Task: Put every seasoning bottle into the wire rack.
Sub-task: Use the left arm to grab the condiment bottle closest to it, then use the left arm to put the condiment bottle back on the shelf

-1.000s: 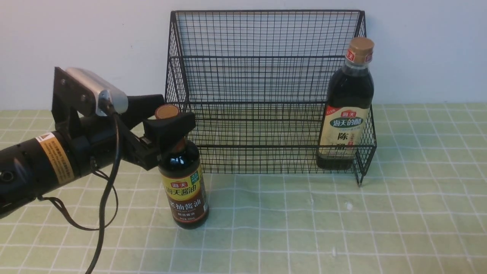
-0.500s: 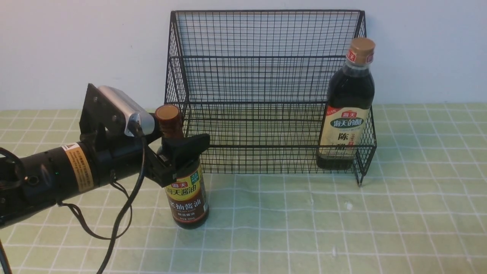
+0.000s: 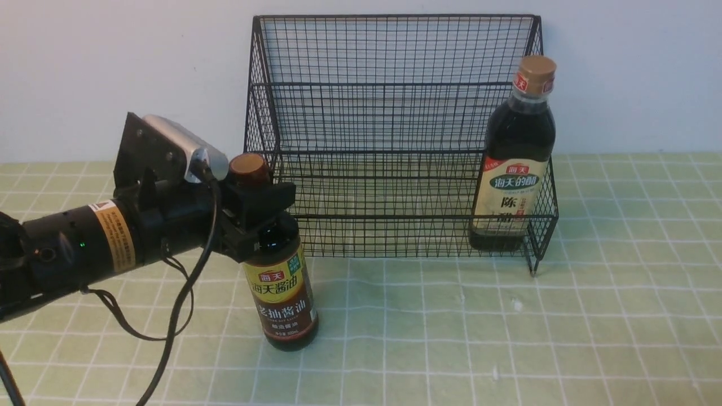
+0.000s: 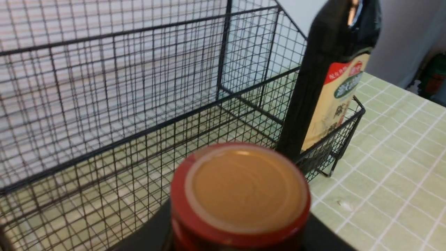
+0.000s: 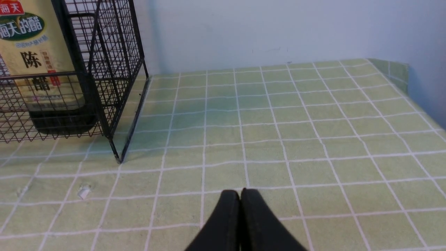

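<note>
The slim seasoning bottle (image 3: 282, 293), with a red-brown neck and yellow-brown label, stands tilted on the cloth in front of the wire rack's (image 3: 389, 113) left corner. My left gripper (image 3: 256, 198) is shut on its neck just under the cap (image 4: 244, 188). The broader seasoning bottle (image 3: 516, 163), with a tan cap and cream label, stands upright in the right end of the rack's lower tier (image 5: 38, 59). My right gripper (image 5: 240, 192) is shut with nothing in it, low over the cloth to the right of the rack, and does not show in the front view.
A green checked tablecloth (image 3: 507, 349) covers the table, with a white wall close behind the rack. The left arm's cable (image 3: 175, 304) hangs down to the cloth. The table's far right edge (image 5: 400, 69) shows in the right wrist view.
My left gripper came in around the slim bottle's neck and closed on it. The bottle has tilted and its base has shifted slightly toward me and right. The right side has not changed.
</note>
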`<state>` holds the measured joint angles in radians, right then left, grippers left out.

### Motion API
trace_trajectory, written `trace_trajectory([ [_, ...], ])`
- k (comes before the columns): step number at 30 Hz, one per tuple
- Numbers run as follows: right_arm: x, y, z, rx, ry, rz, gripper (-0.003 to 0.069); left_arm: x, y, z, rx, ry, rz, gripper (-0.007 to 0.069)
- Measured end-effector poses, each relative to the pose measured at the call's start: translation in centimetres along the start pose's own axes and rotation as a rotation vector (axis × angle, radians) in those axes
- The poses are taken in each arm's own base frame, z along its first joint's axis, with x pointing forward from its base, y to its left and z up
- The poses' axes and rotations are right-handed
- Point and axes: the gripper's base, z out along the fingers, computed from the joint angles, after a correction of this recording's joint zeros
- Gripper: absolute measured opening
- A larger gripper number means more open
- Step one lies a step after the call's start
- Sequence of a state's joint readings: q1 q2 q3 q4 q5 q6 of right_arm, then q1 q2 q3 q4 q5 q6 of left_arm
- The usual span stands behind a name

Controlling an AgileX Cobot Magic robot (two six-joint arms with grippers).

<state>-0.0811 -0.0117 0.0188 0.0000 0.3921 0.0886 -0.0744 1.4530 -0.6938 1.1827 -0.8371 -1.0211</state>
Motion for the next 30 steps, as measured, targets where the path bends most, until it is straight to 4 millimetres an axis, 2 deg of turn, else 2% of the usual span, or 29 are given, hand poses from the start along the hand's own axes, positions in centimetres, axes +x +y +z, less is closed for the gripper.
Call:
trace_trajectory([
  [4, 0.0, 0.0, 0.0, 0.000, 0.000, 0.000, -0.0013, -4.2, -0.6, -0.8, -0.017, -0.029, 0.045, 0.0258],
  [6, 0.0, 0.0, 0.0, 0.000, 0.000, 0.001, -0.0013, -7.1, -1.1, -1.4, -0.026, -0.060, 0.085, 0.0258],
  [7, 0.0, 0.0, 0.0, 0.000, 0.000, 0.001, -0.0013, -7.7, -1.1, -1.5, -0.028, -0.066, 0.101, 0.0258],
  [8, 0.0, 0.0, 0.0, 0.000, 0.000, 0.001, -0.0013, -9.9, -1.5, -1.8, -0.028, -0.092, 0.111, 0.0258],
  [9, 0.0, 0.0, 0.0, 0.000, 0.000, 0.001, -0.0013, -11.3, -1.6, -2.0, -0.025, -0.109, 0.119, 0.0258],
  [15, 0.0, 0.0, 0.0, 0.000, 0.000, 0.001, -0.0013, -17.4, -1.9, -2.2, -0.016, -0.209, 0.181, 0.0258],
  [17, 0.0, 0.0, 0.0, 0.000, 0.000, 0.001, -0.0013, -19.1, -1.3, -1.6, -0.031, -0.243, 0.204, 0.0258],
  [19, 0.0, 0.0, 0.0, 0.000, 0.000, 0.001, -0.0013, -19.8, -0.6, -1.1, -0.046, -0.252, 0.210, 0.0258],
  [22, 0.0, 0.0, 0.0, 0.000, 0.000, 0.001, -0.0013, -20.1, 1.4, 0.9, -0.064, -0.247, 0.202, 0.0258],
  [30, 0.0, 0.0, 0.0, 0.000, 0.000, 0.001, -0.0013, -17.4, 6.6, 6.3, -0.069, -0.161, 0.150, 0.0257],
])
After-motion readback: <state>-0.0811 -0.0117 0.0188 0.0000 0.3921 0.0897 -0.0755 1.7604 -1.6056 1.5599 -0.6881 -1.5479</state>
